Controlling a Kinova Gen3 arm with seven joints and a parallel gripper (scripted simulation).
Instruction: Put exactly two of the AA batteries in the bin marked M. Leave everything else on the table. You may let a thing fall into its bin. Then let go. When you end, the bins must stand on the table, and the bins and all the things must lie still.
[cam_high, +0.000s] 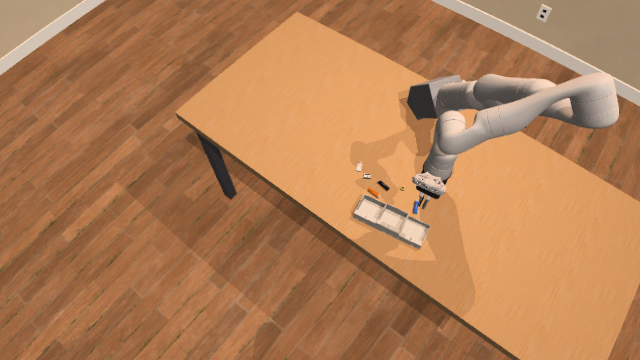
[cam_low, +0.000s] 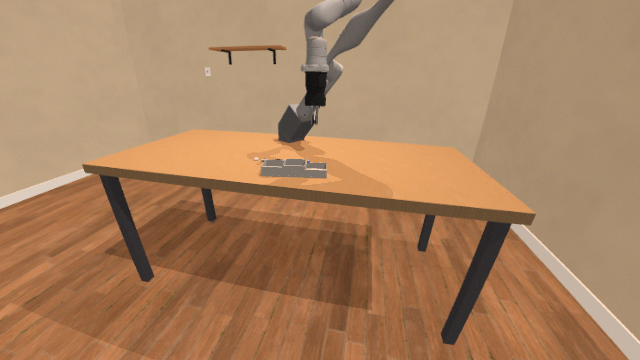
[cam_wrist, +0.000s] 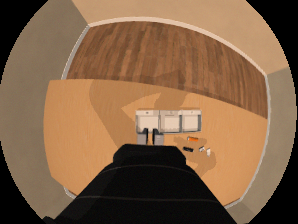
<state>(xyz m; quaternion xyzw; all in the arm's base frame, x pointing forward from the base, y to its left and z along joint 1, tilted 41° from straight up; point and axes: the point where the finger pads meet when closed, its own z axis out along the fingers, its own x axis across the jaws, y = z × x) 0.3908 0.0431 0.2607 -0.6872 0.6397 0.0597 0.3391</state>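
The fingers (cam_high: 424, 202) hang high over the worktop (cam_high: 310, 100), near the left end of the bins (cam_high: 391, 218). They are drawn to a narrow gap, and I cannot tell whether anything sits in it. A blue battery (cam_high: 415, 206) lies just outside the left bin's near wall, with an orange (cam_high: 373, 192) and a black one (cam_high: 383, 185) further right. No bin's letter is legible. To do this well, confirm which bin is M, line the fingers across a battery's length, and descend straight without nudging the bin wall.

Arm bent high — tool (cam_high: 424, 201) pointing down, fingers nearly closed.
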